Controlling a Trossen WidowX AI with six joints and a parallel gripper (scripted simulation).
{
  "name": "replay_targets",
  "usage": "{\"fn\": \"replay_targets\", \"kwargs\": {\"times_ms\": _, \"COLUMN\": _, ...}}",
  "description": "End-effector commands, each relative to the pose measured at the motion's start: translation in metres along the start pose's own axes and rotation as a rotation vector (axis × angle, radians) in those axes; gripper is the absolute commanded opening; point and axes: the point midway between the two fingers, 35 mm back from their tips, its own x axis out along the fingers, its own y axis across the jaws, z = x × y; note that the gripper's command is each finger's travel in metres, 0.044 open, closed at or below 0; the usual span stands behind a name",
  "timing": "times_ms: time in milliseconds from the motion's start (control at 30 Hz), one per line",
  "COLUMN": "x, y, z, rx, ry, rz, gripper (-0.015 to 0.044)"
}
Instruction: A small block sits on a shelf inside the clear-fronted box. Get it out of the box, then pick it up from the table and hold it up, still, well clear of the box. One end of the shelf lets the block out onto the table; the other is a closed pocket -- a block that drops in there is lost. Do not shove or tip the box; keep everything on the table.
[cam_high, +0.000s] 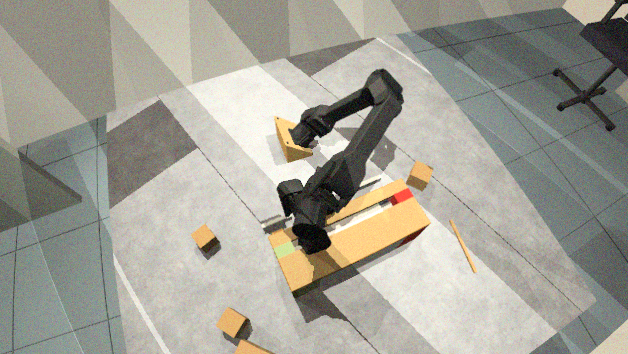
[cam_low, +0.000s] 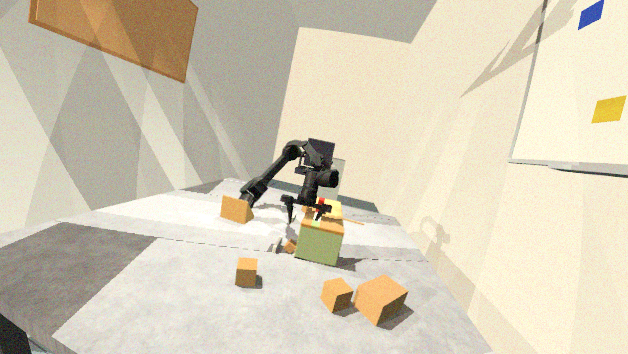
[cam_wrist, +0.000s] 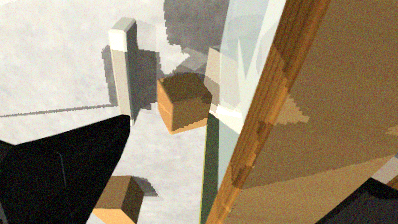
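Observation:
The wooden box (cam_high: 380, 220) (cam_low: 318, 246) (cam_wrist: 325, 100) stands with its green end patch (cam_high: 285, 249) at the near left and its red end patch (cam_high: 401, 196) at the far right in the top view. A small wooden block (cam_low: 290, 245) (cam_wrist: 184, 102) is outside the box, close to the clear front near the green end. It looks tilted; whether it rests flat is unclear. My gripper (cam_low: 304, 219) (cam_wrist: 211, 135) is open and empty, above the block's level. One finger hangs in front of the clear front, the other over the box top. The arm hides part of the slot.
A pale bar (cam_high: 276, 222) (cam_wrist: 121, 65) lies beside the small block. Other wooden blocks stand at the left (cam_high: 205, 237) (cam_low: 246, 272), the lower left (cam_high: 232, 322) (cam_low: 337, 295) and past the red end (cam_high: 420, 175). A thin stick (cam_high: 463, 246) lies right of the box.

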Motion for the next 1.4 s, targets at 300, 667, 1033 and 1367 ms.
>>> {"fn": "replay_targets", "kwargs": {"times_ms": 300, "x": -0.061, "y": 0.001, "z": -0.021, "rx": 0.003, "ry": 0.001, "rz": 0.004, "gripper": 0.0400}}
{"fn": "replay_targets", "kwargs": {"times_ms": 667, "x": -0.058, "y": 0.009, "z": -0.040, "rx": 0.934, "ry": -0.084, "rz": -0.037, "gripper": 0.0285}}
{"fn": "replay_targets", "kwargs": {"times_ms": 1033, "x": -0.055, "y": 0.020, "z": -0.050, "rx": 2.064, "ry": -0.258, "rz": 0.062, "gripper": 0.0285}}
{"fn": "replay_targets", "kwargs": {"times_ms": 1367, "x": -0.055, "y": 0.026, "z": -0.056, "rx": 2.699, "ry": -0.356, "rz": 0.214, "gripper": 0.0285}}
